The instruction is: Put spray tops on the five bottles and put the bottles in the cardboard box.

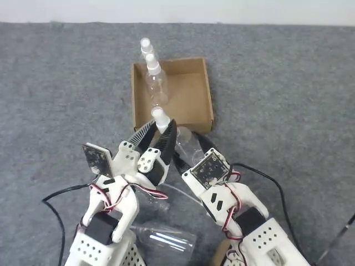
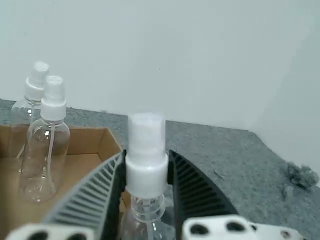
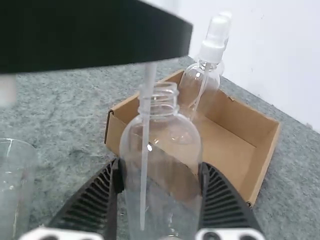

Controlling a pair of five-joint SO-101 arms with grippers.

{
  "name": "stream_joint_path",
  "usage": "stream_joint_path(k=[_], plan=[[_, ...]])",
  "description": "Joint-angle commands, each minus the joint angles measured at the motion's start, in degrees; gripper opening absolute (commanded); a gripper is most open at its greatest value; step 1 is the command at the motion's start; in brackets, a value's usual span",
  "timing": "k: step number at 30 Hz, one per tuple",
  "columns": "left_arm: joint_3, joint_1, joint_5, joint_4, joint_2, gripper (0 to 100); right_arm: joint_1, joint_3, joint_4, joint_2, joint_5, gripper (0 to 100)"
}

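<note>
Progress: two capped bottles stand upright inside the cardboard box, toward its far left side, one behind the other. Count those as done. A third is in hand, so I reckon the job is roughly at the midpoint.

Left pincer is clamped on a spray top, just near of the box's near wall. Right pincer is clamped round the belly of an open bottle, held upright under that top. The dip tube runs down inside the bottle. The threaded neck shows bare in the right wrist view, so I judge the top is not yet screwed home.

Left to do: seat this top, box the bottle, then the remainder. One spare bottle lies on its side on the tabletop, near, between the arm bases. I cannot make out a top on it. A fifth bottle I cannot pick out for certain.

Materials:
- Bottles: clear glossy plastic, rounded shoulders, narrow neck.
- Tops: white plastic, cylindrical, with a wider collar below.
- Box: plain brown card, shallow, square, open.
- Tabletop: covered in grey fuzzy felt-like cloth.
- Pincer jaws: black, ribbed on the inner faces.
</note>
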Motion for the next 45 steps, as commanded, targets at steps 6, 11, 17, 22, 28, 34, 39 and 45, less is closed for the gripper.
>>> stream_joint_path(k=[6,11,17,22,28,34,39,45], plan=[[-2.42,0.18,2.02,3.43,-1.05,23,0.04,1.32,0.57,-1.27,0.53,6.2],[-5.32,0.0,2.11,8.0,-1.05,25,0.04,1.32,0.57,-1.27,0.53,6.2],[-10.86,-3.25,4.48,13.19,-1.14,26,0.04,1.32,0.57,-1.19,0.53,6.2],[-13.23,-8.35,6.59,13.1,-1.14,27,0.04,1.32,0.57,-1.1,0.53,6.2],[-14.11,-8.79,6.77,13.01,-1.14,27,0.04,1.32,0.57,-1.19,0.53,6.2],[-15.6,-12.22,10.46,13.1,-1.14,27,0.04,1.32,0.57,-1.27,0.53,6.2],[-15.52,-17.14,13.1,13.1,-1.14,27,0.04,1.32,0.57,-1.36,0.53,6.2],[-14.02,-17.05,12.92,12.84,-1.14,26,0.13,1.32,0.57,-1.36,0.53,6.2]])
